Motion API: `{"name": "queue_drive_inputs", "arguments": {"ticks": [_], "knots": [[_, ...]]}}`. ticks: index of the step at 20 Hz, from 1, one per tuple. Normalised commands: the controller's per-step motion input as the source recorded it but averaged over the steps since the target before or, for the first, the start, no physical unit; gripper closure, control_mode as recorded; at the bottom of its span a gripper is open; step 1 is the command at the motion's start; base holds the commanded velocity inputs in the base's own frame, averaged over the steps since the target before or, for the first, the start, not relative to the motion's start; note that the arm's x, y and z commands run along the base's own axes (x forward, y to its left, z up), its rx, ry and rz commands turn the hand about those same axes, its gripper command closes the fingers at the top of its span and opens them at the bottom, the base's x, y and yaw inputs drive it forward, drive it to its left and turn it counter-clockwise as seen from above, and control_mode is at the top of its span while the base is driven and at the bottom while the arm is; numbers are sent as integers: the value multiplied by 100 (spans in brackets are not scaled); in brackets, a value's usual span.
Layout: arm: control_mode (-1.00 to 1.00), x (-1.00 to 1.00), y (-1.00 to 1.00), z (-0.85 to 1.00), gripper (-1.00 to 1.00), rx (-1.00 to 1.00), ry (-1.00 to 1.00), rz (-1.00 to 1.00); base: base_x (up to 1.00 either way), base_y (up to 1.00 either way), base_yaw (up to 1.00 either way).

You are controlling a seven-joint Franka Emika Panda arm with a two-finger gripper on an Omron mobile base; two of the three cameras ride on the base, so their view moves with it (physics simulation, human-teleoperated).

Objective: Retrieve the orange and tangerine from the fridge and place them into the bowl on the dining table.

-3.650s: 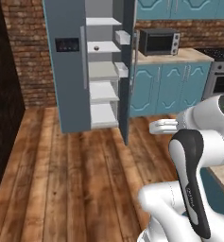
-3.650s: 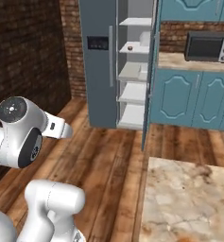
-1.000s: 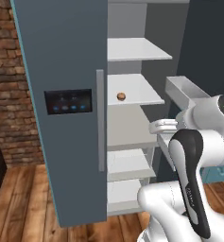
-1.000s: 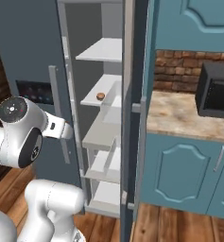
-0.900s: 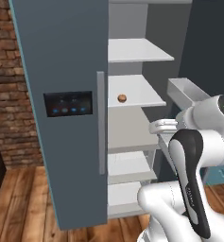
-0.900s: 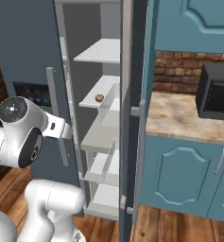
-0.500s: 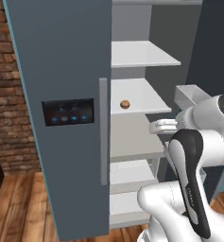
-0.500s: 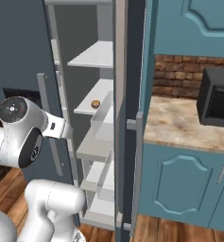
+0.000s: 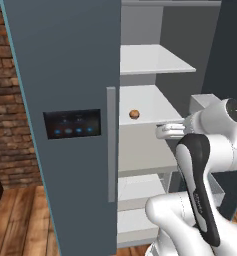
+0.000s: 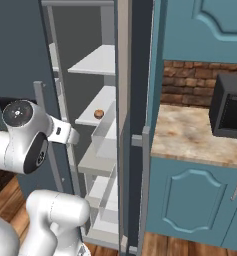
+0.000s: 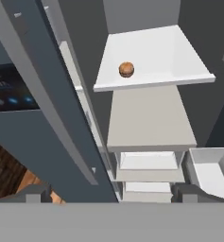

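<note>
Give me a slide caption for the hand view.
Hand camera facing the open fridge, one tangerine on a white shelf.

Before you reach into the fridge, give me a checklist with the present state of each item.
1. Fridge door open, shelves in view: ok.
2. Tangerine in sight, alone on a white shelf: ok.
3. Orange located: not ok, none seen on the visible shelves.
4. Fingers spread and empty: ok.
5. Path from gripper to tangerine free of obstacles: ok, though the door handle stands close beside it.

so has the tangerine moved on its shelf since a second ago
No. The tangerine sits at the same spot on the fridge shelf; the base drove closer.
</note>
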Motion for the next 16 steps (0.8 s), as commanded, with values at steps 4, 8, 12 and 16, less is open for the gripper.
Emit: {"name": "queue_drive_inputs", "arguments": {"ticks": [4,8,12,16], "knots": [[-100,46,-9,0,-100,0,1,0,0,0,0],[-100,51,-5,-6,-100,0,0,0,0,0,0],[-100,49,0,-9,-100,0,0,0,0,0,0],[-100,29,0,0,-100,0,0,3,0,0,0]]}}
